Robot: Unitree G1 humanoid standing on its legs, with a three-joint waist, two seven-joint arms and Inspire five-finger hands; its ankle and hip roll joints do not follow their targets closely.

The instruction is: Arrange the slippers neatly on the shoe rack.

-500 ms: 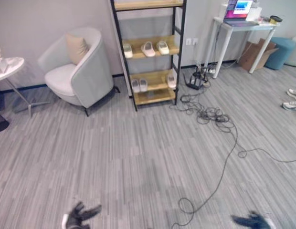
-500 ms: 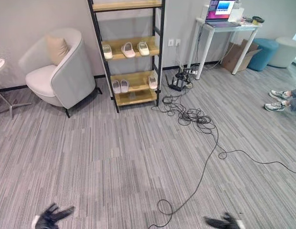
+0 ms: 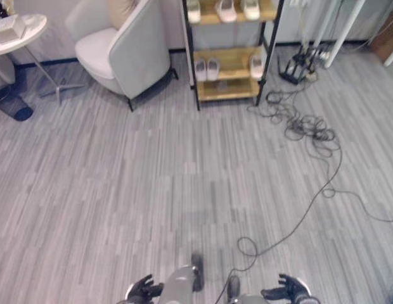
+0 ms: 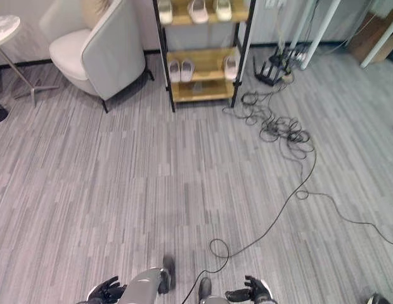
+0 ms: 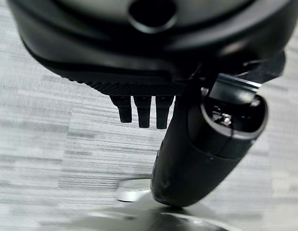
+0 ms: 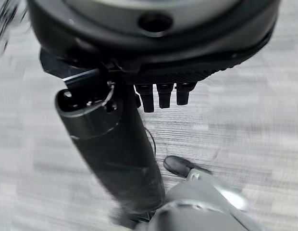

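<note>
The robot's left hand (image 3: 144, 291) hangs low over the grey striped carpet floor (image 3: 120, 190), its dark fingers (image 5: 142, 109) loose and spread with the thumb (image 5: 197, 159) standing apart, and nothing is held in it. The right hand (image 3: 286, 292) hangs level with it, well apart to the other side, in the same way: fingers (image 6: 163, 94) relaxed, thumb (image 6: 115, 149) out, palm empty, bare carpet beneath it. Far ahead of both hands, across a wide stretch of floor, stands the tall shoe rack with a black metal frame and pale wooden shelves (image 3: 233, 60), set against the wall. The slippers are all up there. Three pale cream slippers (image 3: 225, 9) lie side by side on the upper shelf, toes pointing toward the hands. On the shelf below, a pair of light grey slippers (image 3: 206, 68) sits close together at the end nearer the left hand's side, and a single pale slipper (image 3: 256, 66) rests alone at the opposite end, by the rack's upright. Ahead of the left hand and beside the rack is a light grey upholstered tub armchair (image 3: 136, 50). Further off to that same side is a small round white side table (image 3: 22, 35) on thin metal legs. Beyond the rack on the right hand's side, the white legs of a desk (image 3: 341, 25) come down to the floor.
</note>
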